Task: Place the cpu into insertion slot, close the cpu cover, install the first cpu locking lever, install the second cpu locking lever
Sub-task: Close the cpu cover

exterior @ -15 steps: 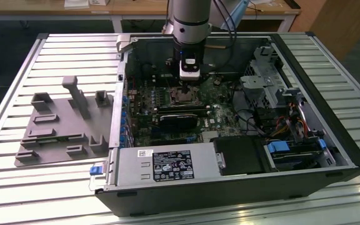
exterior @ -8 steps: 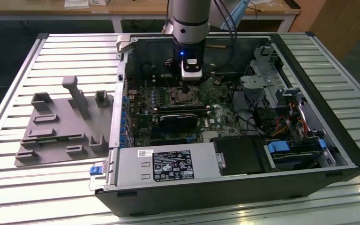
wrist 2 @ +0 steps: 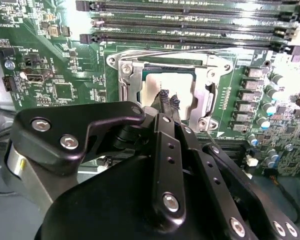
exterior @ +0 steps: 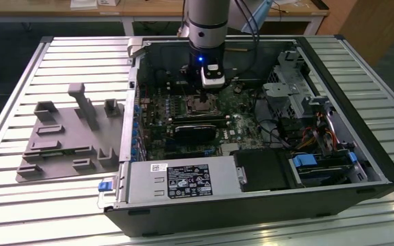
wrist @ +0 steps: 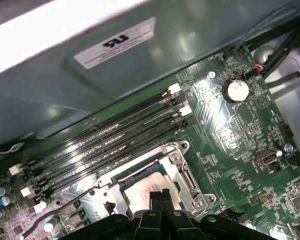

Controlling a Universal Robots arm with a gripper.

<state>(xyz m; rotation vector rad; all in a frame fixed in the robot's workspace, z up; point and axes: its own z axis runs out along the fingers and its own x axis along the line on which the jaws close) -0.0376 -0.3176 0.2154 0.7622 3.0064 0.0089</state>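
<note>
Base: slatted table (exterior: 19, 205), bearing open computer case (exterior: 252, 215). Inside case, green board (wrist 2: 65, 60). Arm's gripper (wrist 2: 167, 100) low over insertion slot (wrist 2: 210, 100); fingers (wrist 2: 162, 97) closed together, nothing between them, tips on or just above cpu (wrist 2: 177, 82). That cpu seated in insertion slot. Silvery cpu cover (wrist 2: 126, 85) lies flat around it.

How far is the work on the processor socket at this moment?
Done: the flat square silver-grey chip sits in the silver-rimmed square socket on the green board. The thin silvery frame plate seems to lie flat around it. In hand: the black pincer, jaws together, has its tips at the chip's top. Left: whether the plate is locked down, I cannot tell.
</note>
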